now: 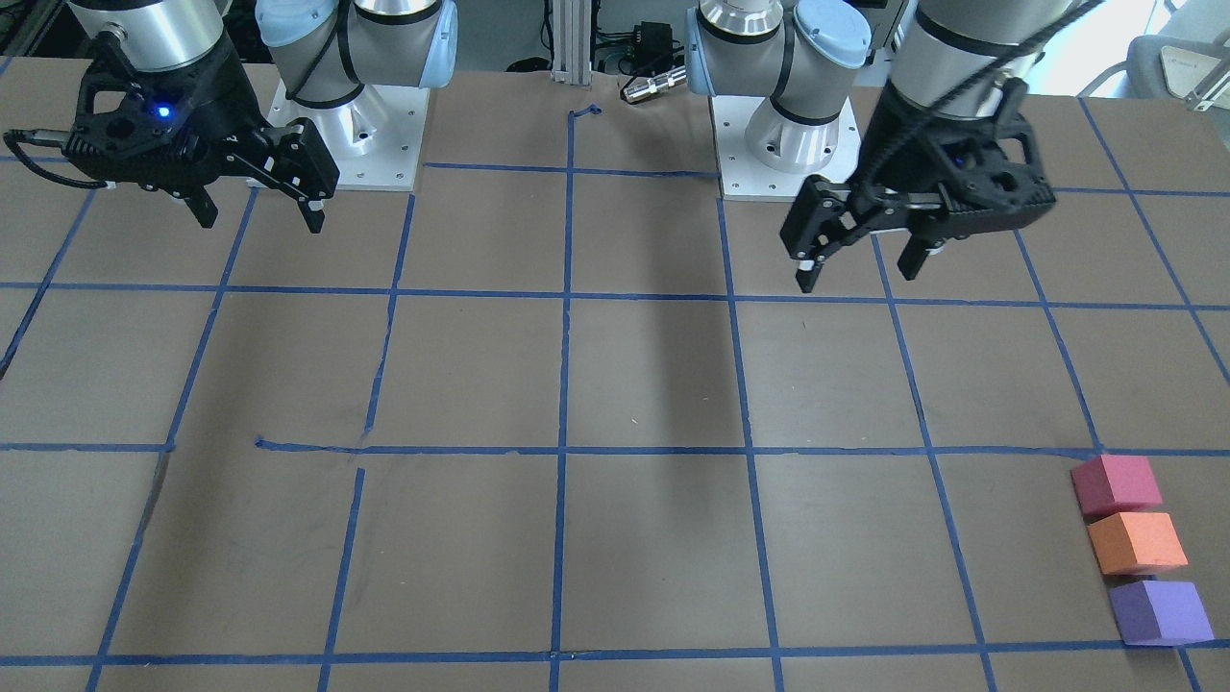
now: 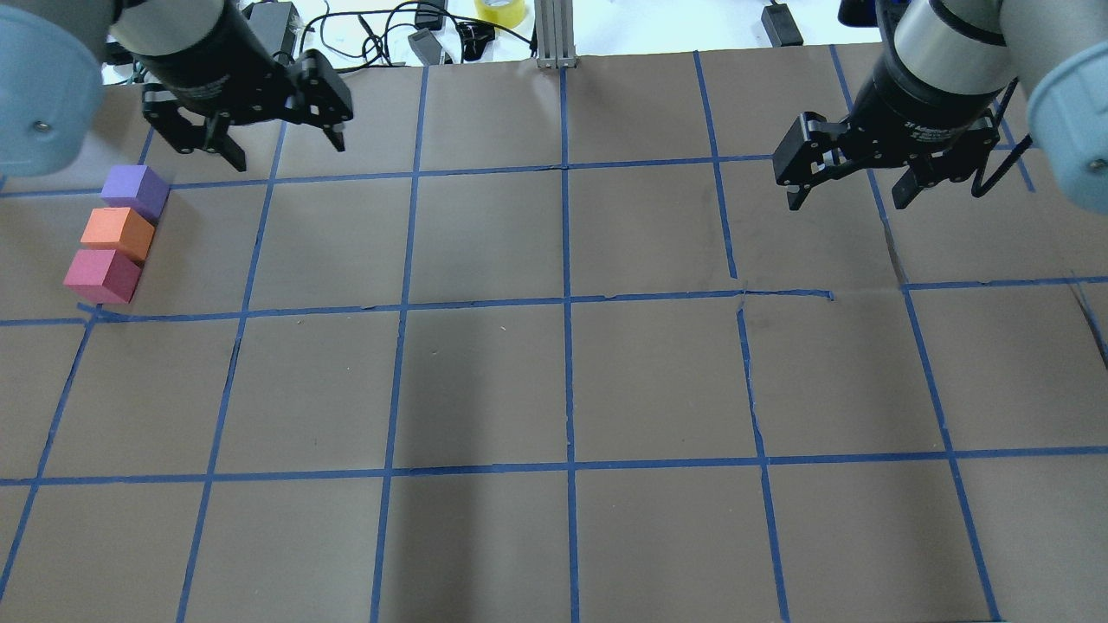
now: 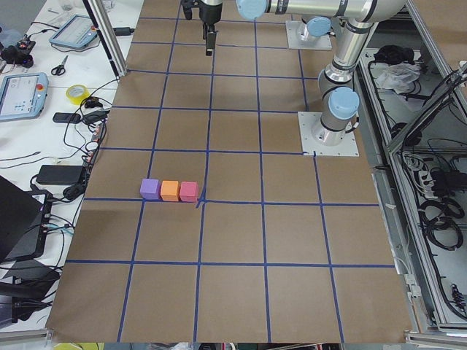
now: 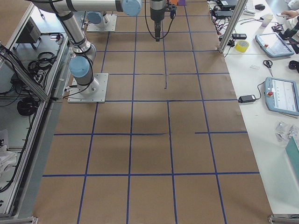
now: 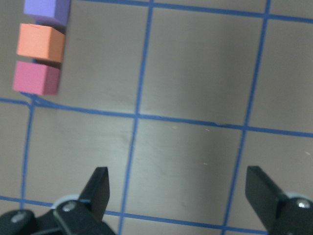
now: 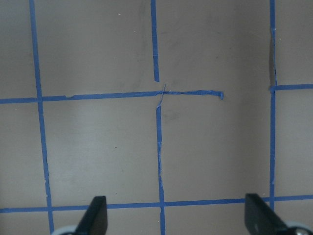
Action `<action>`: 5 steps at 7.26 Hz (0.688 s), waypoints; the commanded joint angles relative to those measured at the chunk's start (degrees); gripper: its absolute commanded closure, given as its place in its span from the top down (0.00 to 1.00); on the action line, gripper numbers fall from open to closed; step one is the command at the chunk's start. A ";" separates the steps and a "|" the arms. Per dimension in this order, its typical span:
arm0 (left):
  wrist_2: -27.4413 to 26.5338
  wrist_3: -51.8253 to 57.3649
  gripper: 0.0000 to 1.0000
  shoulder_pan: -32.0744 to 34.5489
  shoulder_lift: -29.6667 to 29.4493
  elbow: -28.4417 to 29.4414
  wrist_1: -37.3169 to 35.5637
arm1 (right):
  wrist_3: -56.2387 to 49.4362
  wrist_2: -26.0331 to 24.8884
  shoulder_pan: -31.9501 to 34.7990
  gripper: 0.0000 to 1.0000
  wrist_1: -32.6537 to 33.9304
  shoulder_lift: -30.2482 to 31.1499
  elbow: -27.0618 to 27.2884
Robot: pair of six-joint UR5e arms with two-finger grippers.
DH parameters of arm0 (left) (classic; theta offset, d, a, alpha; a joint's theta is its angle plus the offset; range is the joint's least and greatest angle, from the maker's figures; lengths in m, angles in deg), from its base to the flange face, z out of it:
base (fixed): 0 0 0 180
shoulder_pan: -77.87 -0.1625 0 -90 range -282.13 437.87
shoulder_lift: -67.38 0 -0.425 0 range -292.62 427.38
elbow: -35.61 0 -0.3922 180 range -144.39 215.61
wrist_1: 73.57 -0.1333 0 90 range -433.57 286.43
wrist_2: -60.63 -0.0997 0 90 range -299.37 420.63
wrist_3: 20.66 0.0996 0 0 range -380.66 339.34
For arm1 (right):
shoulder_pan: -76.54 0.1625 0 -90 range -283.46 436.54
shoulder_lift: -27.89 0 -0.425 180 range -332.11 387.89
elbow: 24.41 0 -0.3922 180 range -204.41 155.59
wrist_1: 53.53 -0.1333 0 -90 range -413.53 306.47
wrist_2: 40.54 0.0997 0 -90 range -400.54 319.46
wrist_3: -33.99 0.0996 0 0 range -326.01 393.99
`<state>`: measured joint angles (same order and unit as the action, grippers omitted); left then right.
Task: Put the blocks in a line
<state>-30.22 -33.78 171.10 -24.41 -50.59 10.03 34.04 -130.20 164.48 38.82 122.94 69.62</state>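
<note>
**Three blocks in a row, both pincers gaping and empty**

The purple block (image 2: 136,192), the orange block (image 2: 119,234) and the pinkish-red block (image 2: 102,275) sit side by side in one short row, neighbouring faces meeting, with only slight offsets showing in the left wrist view. They lie at the far left of the counter (image 2: 554,381), and the pinkish-red one has a corner close to a crossing of the blue tape (image 2: 563,303). The line looks already made.

The cubes look matte and foam-like, so they are probably light, a little soft and not slippery. A gentle squeeze across two opposite flat faces should hold one. The orange cube is flanked on two sides, so only its other pair of faces is free to take.

No container shows in any view.

The left pincer (image 2: 286,149) hangs above the counter near the row, jaws spread wide, holding nothing. The right pincer (image 2: 847,201) hangs well apart on the other side, likewise spread and empty.
</note>
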 commanded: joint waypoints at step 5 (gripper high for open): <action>-0.13 -1.64 1.00 2.22 0.29 -0.72 0.34 | -0.14 0.45 0.12 1.00 -1.65 0.23 0.71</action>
